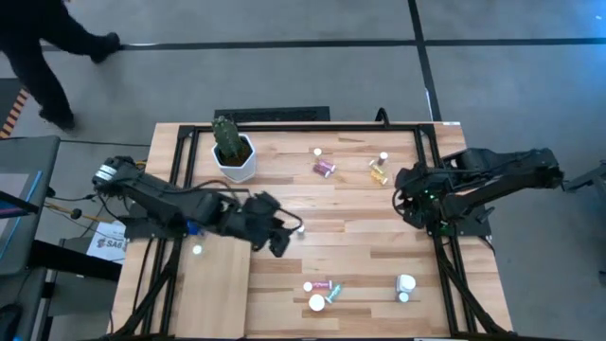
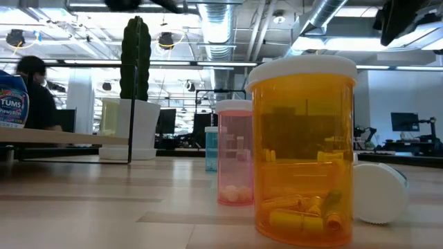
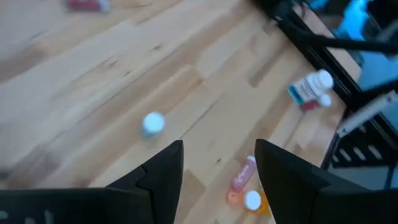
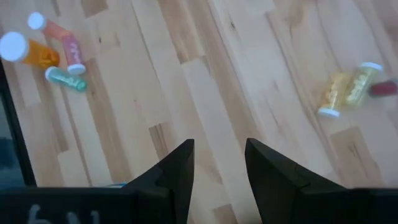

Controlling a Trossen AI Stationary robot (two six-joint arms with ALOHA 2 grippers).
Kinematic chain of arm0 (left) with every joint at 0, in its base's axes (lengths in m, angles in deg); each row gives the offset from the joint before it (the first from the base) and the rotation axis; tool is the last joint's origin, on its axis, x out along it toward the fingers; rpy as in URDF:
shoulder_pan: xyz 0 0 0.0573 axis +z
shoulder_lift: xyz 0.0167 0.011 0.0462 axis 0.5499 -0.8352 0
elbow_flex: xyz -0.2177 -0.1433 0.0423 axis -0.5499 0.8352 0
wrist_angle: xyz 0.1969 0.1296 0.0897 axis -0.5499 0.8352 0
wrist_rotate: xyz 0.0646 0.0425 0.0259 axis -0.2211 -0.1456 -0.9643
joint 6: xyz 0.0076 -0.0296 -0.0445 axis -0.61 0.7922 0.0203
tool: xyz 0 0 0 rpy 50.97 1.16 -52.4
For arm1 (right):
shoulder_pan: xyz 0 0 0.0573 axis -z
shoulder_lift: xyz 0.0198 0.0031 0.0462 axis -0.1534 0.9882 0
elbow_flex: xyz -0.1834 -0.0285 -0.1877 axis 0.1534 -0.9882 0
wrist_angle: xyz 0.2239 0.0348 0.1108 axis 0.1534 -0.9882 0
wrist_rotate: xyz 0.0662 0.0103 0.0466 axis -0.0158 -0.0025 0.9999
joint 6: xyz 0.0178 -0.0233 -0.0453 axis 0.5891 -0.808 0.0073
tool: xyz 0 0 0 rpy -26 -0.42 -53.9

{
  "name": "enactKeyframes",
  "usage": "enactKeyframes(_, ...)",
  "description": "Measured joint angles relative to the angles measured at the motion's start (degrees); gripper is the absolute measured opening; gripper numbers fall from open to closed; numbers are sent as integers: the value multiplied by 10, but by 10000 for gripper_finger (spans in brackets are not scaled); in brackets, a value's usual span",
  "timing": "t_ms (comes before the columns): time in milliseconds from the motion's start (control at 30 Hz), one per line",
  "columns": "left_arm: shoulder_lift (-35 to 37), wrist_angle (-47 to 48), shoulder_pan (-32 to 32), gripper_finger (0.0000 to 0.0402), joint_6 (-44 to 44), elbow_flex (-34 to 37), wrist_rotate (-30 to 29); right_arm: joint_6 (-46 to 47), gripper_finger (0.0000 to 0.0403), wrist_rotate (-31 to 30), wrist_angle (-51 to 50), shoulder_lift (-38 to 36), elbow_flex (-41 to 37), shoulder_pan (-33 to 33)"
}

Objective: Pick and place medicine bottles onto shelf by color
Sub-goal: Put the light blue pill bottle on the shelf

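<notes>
The medicine bottles lie scattered over the bench [image 1: 360, 237]: a pink one [image 1: 325, 169] and a yellow one [image 1: 379, 172] toward the upper middle of the high view, and a cluster with the amber bottle [image 1: 317, 302] at lower centre. The pale shelf [image 1: 213, 294] sits at lower left.

They look like light, stiff plastic cylinders, smooth enough to roll or slip, so pinching across the body just below the white cap seems best.

The left tool [image 3: 217, 163] hovers mid-bench, spread and empty. The right tool [image 4: 219, 158] at the right edge is also spread, holding nothing.
</notes>
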Motion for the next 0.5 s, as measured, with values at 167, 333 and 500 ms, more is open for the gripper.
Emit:
enactKeyframes(167, -48, -58, 45, 185, -112, 0, 70, 3, 166, 0, 15, 2, -5, -20)
enactKeyframes(333, -96, -70, 81, 185, -178, 0, 117, -3, 165, 0, 13, 2, -6, -26)
enactKeyframes(500, -132, -69, 116, 185, -195, 0, 138, -33, 164, -1, 4, 2, -6, -22)
